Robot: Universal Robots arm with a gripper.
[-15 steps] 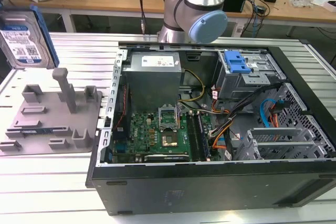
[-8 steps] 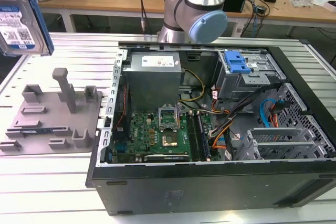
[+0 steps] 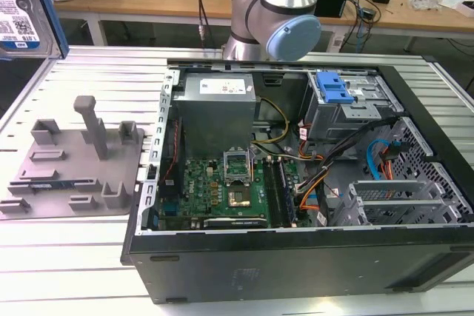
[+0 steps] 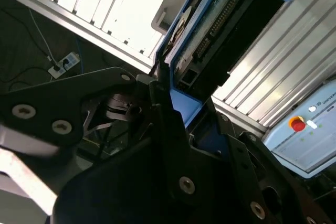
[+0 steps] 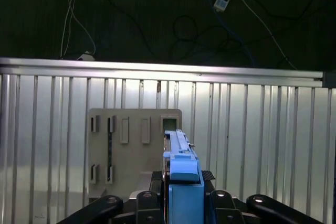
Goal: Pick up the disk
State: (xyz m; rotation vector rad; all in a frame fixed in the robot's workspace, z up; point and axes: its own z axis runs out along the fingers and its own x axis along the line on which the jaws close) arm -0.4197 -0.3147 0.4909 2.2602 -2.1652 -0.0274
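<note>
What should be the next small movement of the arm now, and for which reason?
Probably a short, slow lift straight up. In the first wrist view the gripper is shut on the disk, held on edge above the grey holder fixture. In the exterior view the disk hangs high over the slatted table, so only extra clearance seems needed.

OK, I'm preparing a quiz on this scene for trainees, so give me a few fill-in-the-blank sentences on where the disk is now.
1. The flat silver metal disk with its blue bracket is held by the ____.
2. It hangs ____ the grey plastic holder fixture.
3. The black computer case lies with its side ____.

Missing: tool; above; open
</note>
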